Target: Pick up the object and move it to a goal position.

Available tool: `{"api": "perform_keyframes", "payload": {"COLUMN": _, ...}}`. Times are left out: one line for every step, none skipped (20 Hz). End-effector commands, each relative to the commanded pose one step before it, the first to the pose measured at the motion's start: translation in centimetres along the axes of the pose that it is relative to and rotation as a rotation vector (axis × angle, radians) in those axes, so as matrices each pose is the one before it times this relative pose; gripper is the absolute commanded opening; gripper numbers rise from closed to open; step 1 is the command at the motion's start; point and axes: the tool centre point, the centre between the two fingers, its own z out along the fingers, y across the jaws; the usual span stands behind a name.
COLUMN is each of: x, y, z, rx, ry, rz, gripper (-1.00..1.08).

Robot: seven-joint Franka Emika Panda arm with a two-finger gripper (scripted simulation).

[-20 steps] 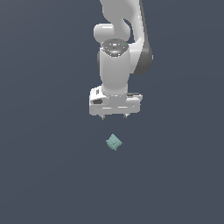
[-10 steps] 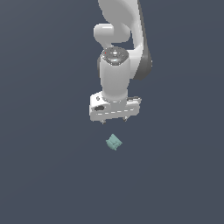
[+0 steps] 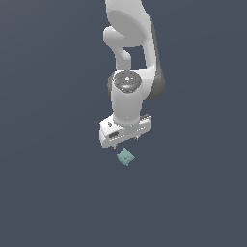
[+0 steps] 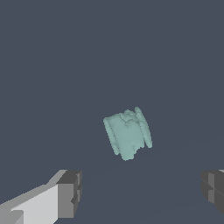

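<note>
The object (image 3: 126, 157) is a small pale teal, blocky chunk lying on the dark grey floor. The white arm hangs over it, and my gripper (image 3: 126, 141) points down just above it, apart from it. In the wrist view the object (image 4: 127, 133) shows ribbed sides and lies ahead of the gap between the two grey fingertips (image 4: 70, 192). The gripper (image 4: 142, 190) is open wide and empty.
The floor (image 3: 53, 183) is a plain dark grey surface. No other objects, containers or edges show in either view.
The gripper has come down closer to the object and its head has turned a little. The object has not moved.
</note>
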Motion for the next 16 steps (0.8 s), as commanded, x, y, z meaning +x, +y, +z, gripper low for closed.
{"api": "perform_keyframes", "payload": {"x": 0.398, "y": 0.207, "z": 1.191, "rx": 0.00060, "ry": -0.00403, "rz": -0.07324, "gripper": 1.00}}
{"api": "perform_keyframes", "payload": {"x": 0.140, "y": 0.085, "z": 0.456, "rx": 0.00049, "ry": -0.00138, "rz": -0.02756, "gripper": 1.00}}
{"api": "perform_keyframes", "payload": {"x": 0.128, "y": 0.082, "z": 0.433, "rx": 0.00057, "ry": -0.00123, "rz": -0.02603, "gripper": 1.00}}
{"api": "perform_keyframes", "payload": {"x": 0.116, "y": 0.078, "z": 0.410, "rx": 0.00064, "ry": -0.00108, "rz": -0.02451, "gripper": 1.00}}
{"api": "perform_keyframes", "payload": {"x": 0.105, "y": 0.075, "z": 0.386, "rx": 0.00068, "ry": -0.00094, "rz": -0.02299, "gripper": 1.00}}
{"api": "perform_keyframes", "payload": {"x": 0.095, "y": 0.071, "z": 0.363, "rx": 0.00070, "ry": -0.00082, "rz": -0.02148, "gripper": 1.00}}
{"api": "perform_keyframes", "payload": {"x": 0.086, "y": 0.067, "z": 0.339, "rx": 0.00071, "ry": -0.00071, "rz": -0.01996, "gripper": 1.00}}
{"api": "perform_keyframes", "payload": {"x": 0.077, "y": 0.062, "z": 0.314, "rx": 0.00070, "ry": -0.00060, "rz": -0.01847, "gripper": 1.00}}
{"api": "perform_keyframes", "payload": {"x": 0.068, "y": 0.058, "z": 0.290, "rx": 0.00068, "ry": -0.00051, "rz": -0.01696, "gripper": 1.00}}
{"api": "perform_keyframes", "payload": {"x": 0.060, "y": 0.053, "z": 0.265, "rx": 0.00065, "ry": -0.00043, "rz": -0.01547, "gripper": 1.00}}
{"api": "perform_keyframes", "payload": {"x": 0.053, "y": 0.048, "z": 0.240, "rx": 0.00062, "ry": -0.00035, "rz": -0.01398, "gripper": 1.00}}
{"api": "perform_keyframes", "payload": {"x": 0.047, "y": 0.043, "z": 0.216, "rx": 0.00057, "ry": -0.00029, "rz": -0.01251, "gripper": 1.00}}
{"api": "perform_keyframes", "payload": {"x": 0.040, "y": 0.038, "z": 0.190, "rx": 0.00052, "ry": -0.00024, "rz": -0.01101, "gripper": 1.00}}
{"api": "perform_keyframes", "payload": {"x": 0.035, "y": 0.032, "z": 0.165, "rx": 0.00046, "ry": -0.00019, "rz": -0.00956, "gripper": 1.00}}
{"api": "perform_keyframes", "payload": {"x": 0.028, "y": 0.028, "z": 0.140, "rx": 0.00039, "ry": -0.00015, "rz": -0.00807, "gripper": 1.00}}
{"api": "perform_keyframes", "payload": {"x": 0.022, "y": 0.024, "z": 0.115, "rx": 0.00033, "ry": -0.00011, "rz": -0.00658, "gripper": 1.00}}
